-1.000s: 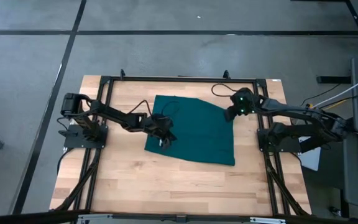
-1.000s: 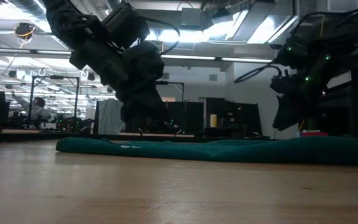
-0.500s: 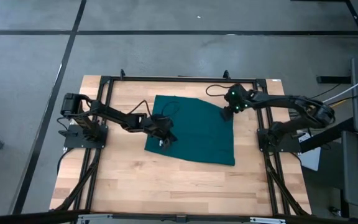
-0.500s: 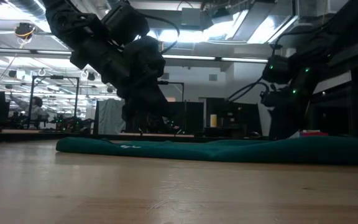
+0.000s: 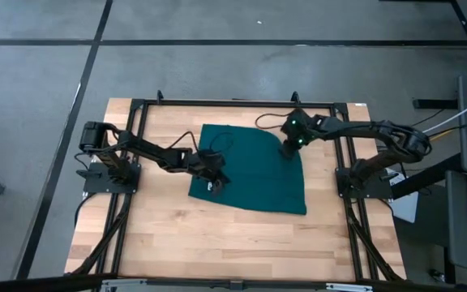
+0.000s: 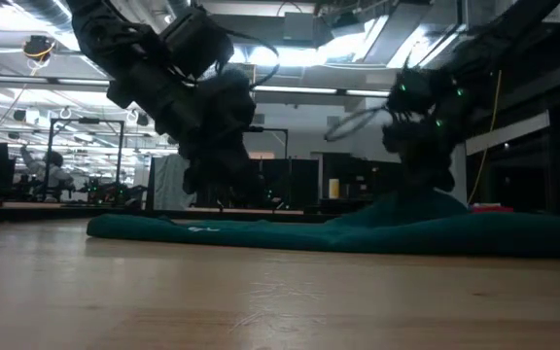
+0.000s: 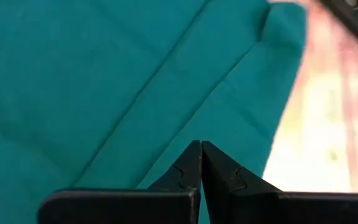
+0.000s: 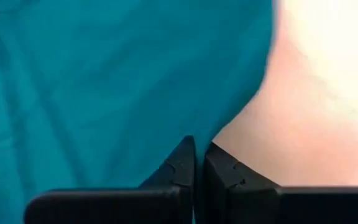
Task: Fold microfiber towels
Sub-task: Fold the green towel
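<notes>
Right pincer (image 5: 286,151): tips pressed together at the towel's (image 5: 250,170) edge, upper right of centre in the high view. In its wrist view the fingertips (image 8: 185,163) meet right where teal cloth gives way to bare desk (image 5: 217,243). The low view shows the cloth peaked up under this pincer, so I judge the edge is pinched and lifted slightly.

Left pincer (image 5: 215,186): tips shut, hovering above the towel's lower left part, left of centre in the high view. Its wrist view shows the fingertips (image 7: 194,163) closed with a crease of cloth running away from them; they hold no cloth, and it lies flat below them.

Towel: one dark teal cloth, lying mostly flat at mid-desk, inside the black frame (image 5: 233,104).

Step in hand, as judged: drawing one edge inward with the right pincer for a fold. To do it well: confirm the pinch holds a single layer, raise the edge evenly, and keep the held cloth taut so that the edge travels straight and lands square.

Pose: left arm reaches in low from the frame's left, forearm nearly level. Right arm stretches long from the right, wrist angled down onto the cloth.
</notes>
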Available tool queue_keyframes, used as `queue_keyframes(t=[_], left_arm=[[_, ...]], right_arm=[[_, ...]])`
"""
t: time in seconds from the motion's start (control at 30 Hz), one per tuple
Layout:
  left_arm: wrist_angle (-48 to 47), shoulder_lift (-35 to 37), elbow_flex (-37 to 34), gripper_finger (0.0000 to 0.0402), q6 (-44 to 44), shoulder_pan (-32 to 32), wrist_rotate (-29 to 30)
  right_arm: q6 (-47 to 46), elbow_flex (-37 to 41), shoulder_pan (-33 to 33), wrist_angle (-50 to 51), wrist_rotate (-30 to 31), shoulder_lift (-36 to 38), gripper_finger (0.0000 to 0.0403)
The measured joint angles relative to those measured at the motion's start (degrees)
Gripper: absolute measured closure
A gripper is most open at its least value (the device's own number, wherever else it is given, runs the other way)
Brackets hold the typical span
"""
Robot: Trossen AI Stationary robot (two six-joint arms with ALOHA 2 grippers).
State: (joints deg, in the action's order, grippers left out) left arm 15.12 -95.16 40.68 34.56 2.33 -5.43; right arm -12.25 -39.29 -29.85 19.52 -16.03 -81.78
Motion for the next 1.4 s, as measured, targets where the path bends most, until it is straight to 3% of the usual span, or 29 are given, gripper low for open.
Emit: queue_keyframes(t=[0.33,0.53,0.8,0.97,1.13,1.4], left_arm=[[2.6,-4.6,0.0,0.04,2.3,-0.2,-0.7],[4.6,-5.0,0.0,0.0399,2.8,-0.4,-0.5],[4.4,-5.0,0.0,0.0399,3.2,-0.5,-0.7],[4.4,-5.0,0.0,0.04,3.9,-1.4,-1.3],[4.4,-5.0,0.0,0.04,3.9,-2.7,-0.4],[4.4,-5.0,0.0,0.04,4.7,-3.0,0.0]], right_arm=[[-12.4,-4.2,24.6,2.4,3.1,-1.1,0.0373],[-24.1,-4.1,37.1,-1.0,4.3,-3.9,0.0335],[-31.3,-4.1,36.4,-13.2,10.3,-2.4,0.0268],[-31.4,-4.1,35.5,-7.5,11.7,-1.9,0.0255],[-29.9,-4.1,36.1,-7.4,9.7,-2.2,0.028],[-30.6,-4.1,38.2,-9.9,6.2,-3.6,0.0355]])
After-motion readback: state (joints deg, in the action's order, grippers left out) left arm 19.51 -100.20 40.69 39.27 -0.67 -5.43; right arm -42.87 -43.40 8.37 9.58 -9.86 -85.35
